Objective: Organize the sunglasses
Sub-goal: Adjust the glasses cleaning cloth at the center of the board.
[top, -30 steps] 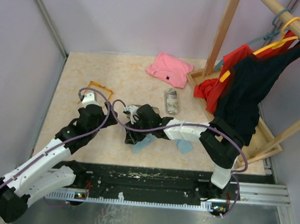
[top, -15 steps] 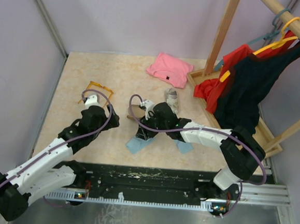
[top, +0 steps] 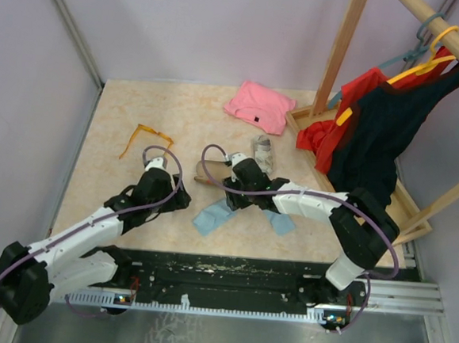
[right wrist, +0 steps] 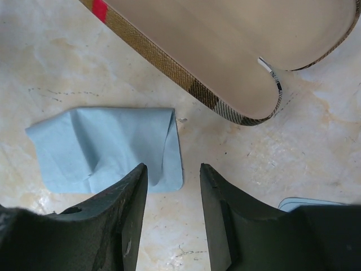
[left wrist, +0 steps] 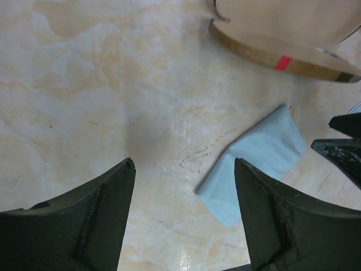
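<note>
The soft light blue cloth [right wrist: 107, 147] could have been nipped instead of the orange-amber thin-armed sunglasses [top: 153, 132], since the left gripper [left wrist: 183, 169] and right gripper [right wrist: 173, 169] were held parted and empty.

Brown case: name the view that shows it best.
Right wrist: the brown case fills the upper frame, its plaid edge sharp. Left wrist catches only one end; top external shows it small, partly hidden.
</note>
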Controlling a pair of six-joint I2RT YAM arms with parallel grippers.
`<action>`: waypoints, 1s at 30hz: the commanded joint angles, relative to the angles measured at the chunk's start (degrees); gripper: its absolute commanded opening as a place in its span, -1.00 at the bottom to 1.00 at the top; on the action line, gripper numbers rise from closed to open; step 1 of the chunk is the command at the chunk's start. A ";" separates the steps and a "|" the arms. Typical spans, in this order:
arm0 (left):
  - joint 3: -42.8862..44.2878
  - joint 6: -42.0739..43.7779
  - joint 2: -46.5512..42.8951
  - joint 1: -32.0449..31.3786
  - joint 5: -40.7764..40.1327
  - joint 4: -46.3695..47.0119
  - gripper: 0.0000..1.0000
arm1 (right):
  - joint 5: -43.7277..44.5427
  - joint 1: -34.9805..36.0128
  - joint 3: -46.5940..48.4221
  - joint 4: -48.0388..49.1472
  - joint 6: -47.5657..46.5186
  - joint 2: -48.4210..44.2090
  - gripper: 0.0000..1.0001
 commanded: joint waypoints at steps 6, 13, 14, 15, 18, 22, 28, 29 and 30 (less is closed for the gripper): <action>-4.99 -3.11 3.23 0.25 8.15 7.15 0.50 | 3.12 1.22 5.64 -3.93 0.51 6.45 -0.15; -6.91 -3.54 4.46 0.20 10.29 9.91 0.47 | 5.66 3.38 7.85 -8.57 0.07 8.18 -0.25; -7.18 -3.57 4.56 0.18 10.71 10.20 0.46 | 5.62 3.59 7.76 -9.28 0.29 8.19 -0.29; -7.42 -3.65 4.64 0.14 10.92 10.38 0.45 | 5.57 3.92 7.65 -9.69 0.57 8.11 -0.31; -8.14 -3.69 4.53 0.14 11.28 10.51 0.44 | 6.01 5.21 7.61 -11.58 1.33 8.57 -0.35; -9.07 -3.59 3.60 0.14 11.39 10.53 0.44 | 8.52 7.08 7.39 -13.39 3.20 9.57 -0.59; -8.90 -2.24 2.89 0.16 10.95 10.71 0.43 | 11.38 8.48 4.17 -13.01 8.45 8.13 -1.00; -8.73 -1.73 2.97 0.14 10.77 10.97 0.43 | 11.68 8.63 3.49 -12.91 9.36 7.60 -1.00; -8.47 -1.21 3.07 0.14 10.62 11.14 0.43 | 11.89 8.82 2.90 -12.82 10.30 7.05 -1.00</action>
